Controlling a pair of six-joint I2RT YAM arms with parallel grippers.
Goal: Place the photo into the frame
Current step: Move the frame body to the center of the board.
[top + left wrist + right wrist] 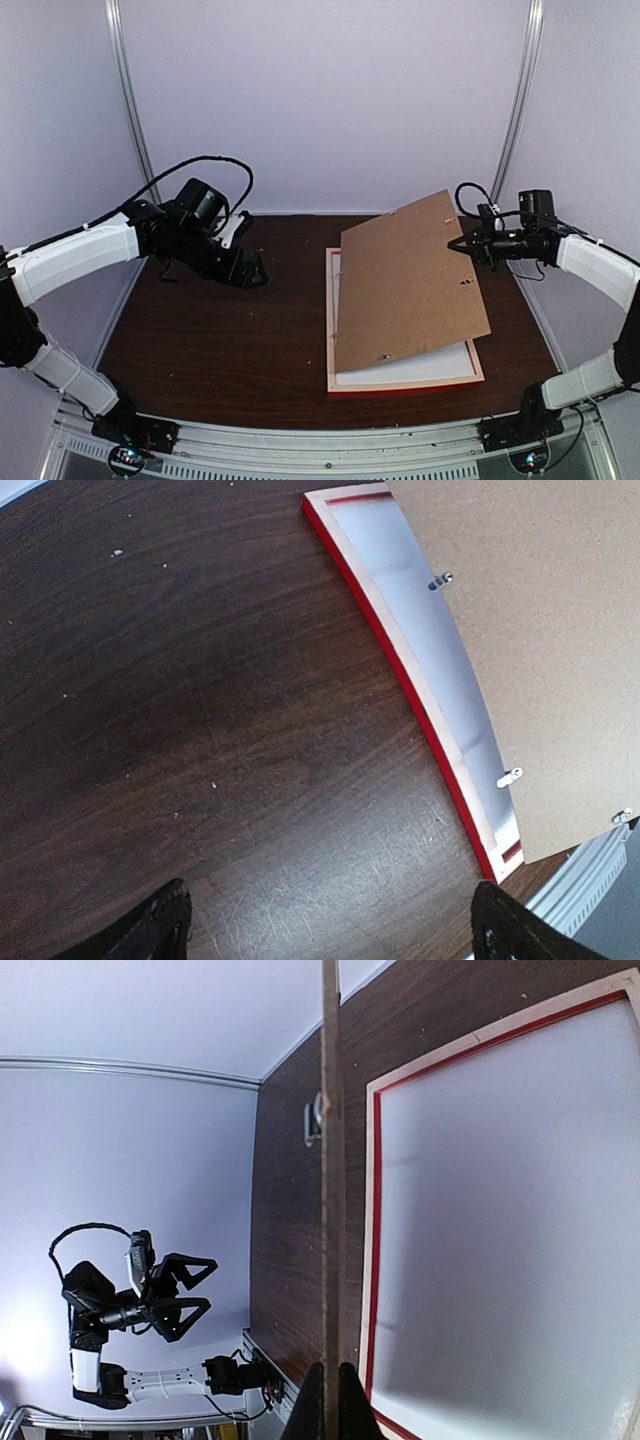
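The frame point(400, 388) lies flat on the right half of the table, pale wood up, red on its outer edge point(396, 670). A white sheet point(430, 365) fills its opening; the photo is hidden. The brown backing board point(410, 280) slants over the frame, low at the near left and raised at the far right. There my right gripper point(458, 243) is shut on its edge, and the board appears edge-on point(330, 1160) between the closed fingers point(331, 1400). My left gripper point(255, 272) hovers open and empty over bare table left of the frame point(333, 920).
The dark wood table point(220, 340) is walled by pale panels at the back and sides. A metal rail point(320, 440) runs along the near edge. Small metal turn clips point(441, 580) stick out of the board's edge.
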